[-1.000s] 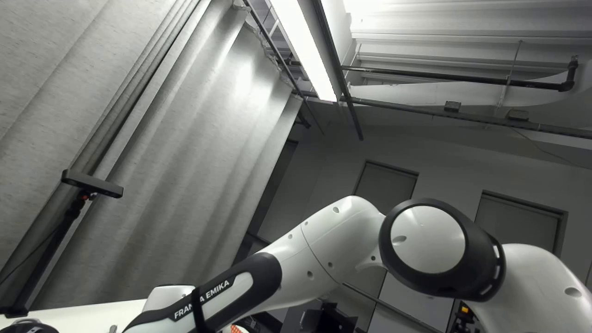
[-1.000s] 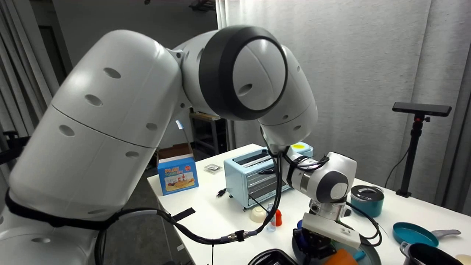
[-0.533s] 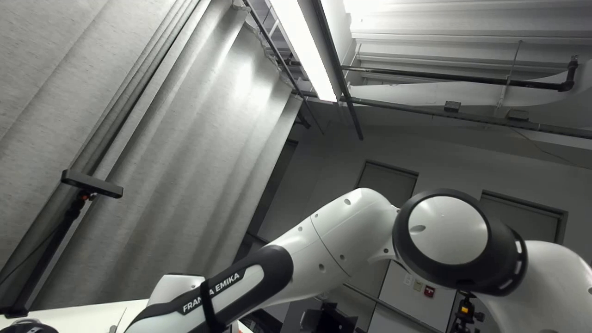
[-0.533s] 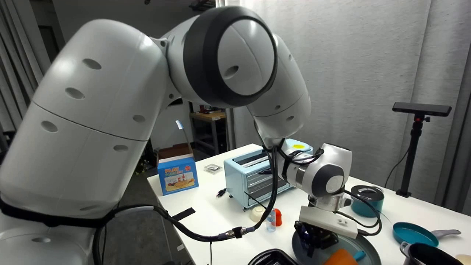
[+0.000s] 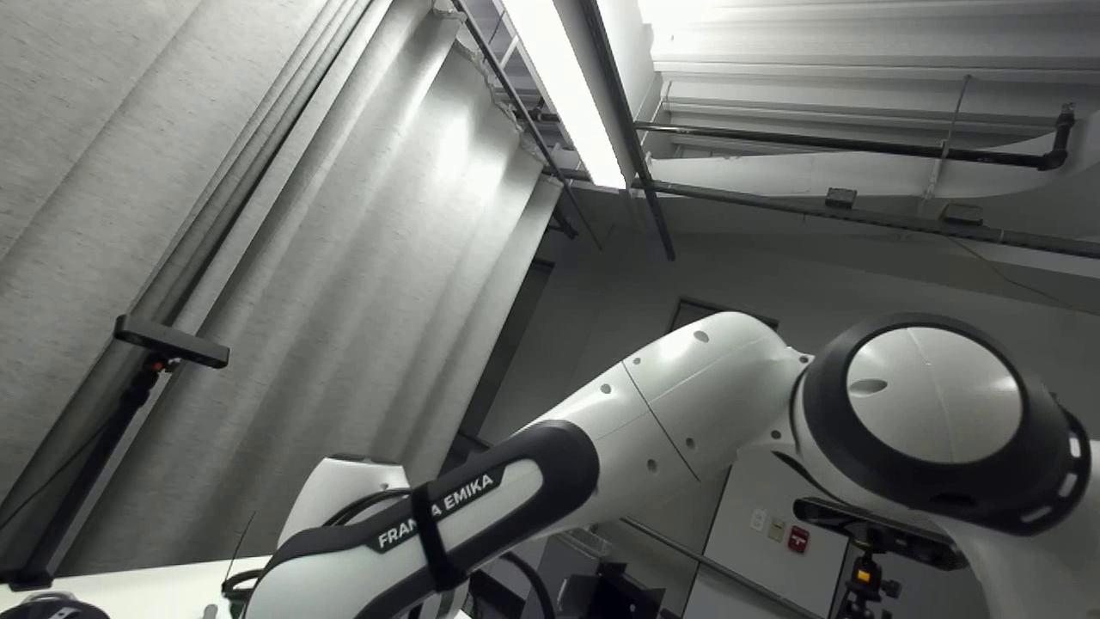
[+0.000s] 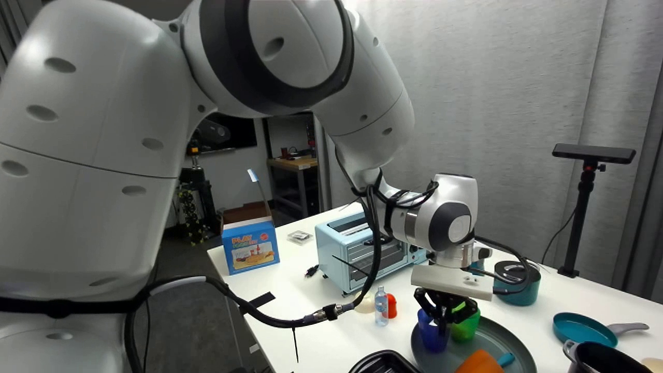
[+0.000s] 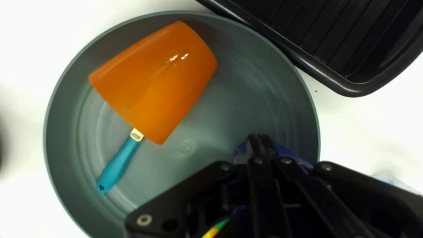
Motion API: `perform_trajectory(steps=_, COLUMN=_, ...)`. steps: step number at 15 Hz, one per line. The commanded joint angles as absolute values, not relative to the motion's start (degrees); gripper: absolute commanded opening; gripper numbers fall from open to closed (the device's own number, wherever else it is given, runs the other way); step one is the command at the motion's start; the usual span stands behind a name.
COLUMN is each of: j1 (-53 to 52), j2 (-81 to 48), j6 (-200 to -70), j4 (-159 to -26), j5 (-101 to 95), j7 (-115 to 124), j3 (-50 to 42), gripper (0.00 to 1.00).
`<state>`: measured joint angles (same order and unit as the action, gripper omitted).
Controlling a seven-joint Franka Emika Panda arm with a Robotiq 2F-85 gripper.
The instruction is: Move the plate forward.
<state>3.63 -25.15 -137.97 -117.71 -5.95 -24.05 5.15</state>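
Your gripper (image 7: 260, 142) has its fingers pressed together over the plate (image 7: 231, 99), partly hiding the blue cup (image 6: 429, 335); the green cup (image 6: 468, 327) stands alongside. The plate, which also carries a sideways orange cup (image 7: 155, 82) and a teal handle (image 7: 117, 167), rests on the table (image 6: 290, 290) beside a tray (image 7: 324, 68).

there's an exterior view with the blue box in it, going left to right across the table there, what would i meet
Blue box → small flat packet → bottle → blue cup → green cup → lidded pot → frying pan. Left out for overlap, among others: toaster oven, plate.
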Motion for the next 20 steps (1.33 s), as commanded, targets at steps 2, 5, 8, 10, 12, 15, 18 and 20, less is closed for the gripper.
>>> perform_trajectory(steps=2, j1=1.2, j2=-19.5, j6=-140.3, j4=-122.9, j5=-9.4, j7=-17.9, j3=3.1, gripper=0.0)
perform_trajectory(steps=5, j1=0.4, j2=-17.3, j6=-140.7, j4=-124.5, j5=-10.8, j7=-15.0, j3=2.5, gripper=0.0)
perform_trajectory(steps=8, j1=-0.4, j2=-15.1, j6=-141.5, j4=-126.1, j5=-12.3, j7=-12.3, j3=2.1, gripper=0.27)
perform_trajectory(steps=10, j1=-1.0, j2=-13.6, j6=-142.6, j4=-127.2, j5=-13.6, j7=-10.4, j3=1.9, gripper=0.41)
perform_trajectory(steps=12, j1=-1.7, j2=-12.2, j6=-144.1, j4=-128.3, j5=-15.0, j7=-8.2, j3=1.6, gripper=0.56)
perform_trajectory(steps=15, j1=-2.6, j2=-10.4, j6=-146.5, j4=-130.0, j5=-17.8, j7=-4.2, j3=1.1, gripper=0.78)
perform_trajectory(steps=18, j1=-4.0, j2=-9.1, j6=-148.8, j4=-131.5, j5=-21.4, j7=1.8, j3=0.6, gripper=0.99)
perform_trajectory(steps=20, j1=-5.0, j2=-8.6, j6=-149.8, j4=-132.1, j5=-24.9, j7=6.5, j3=-0.1, gripper=1.0)
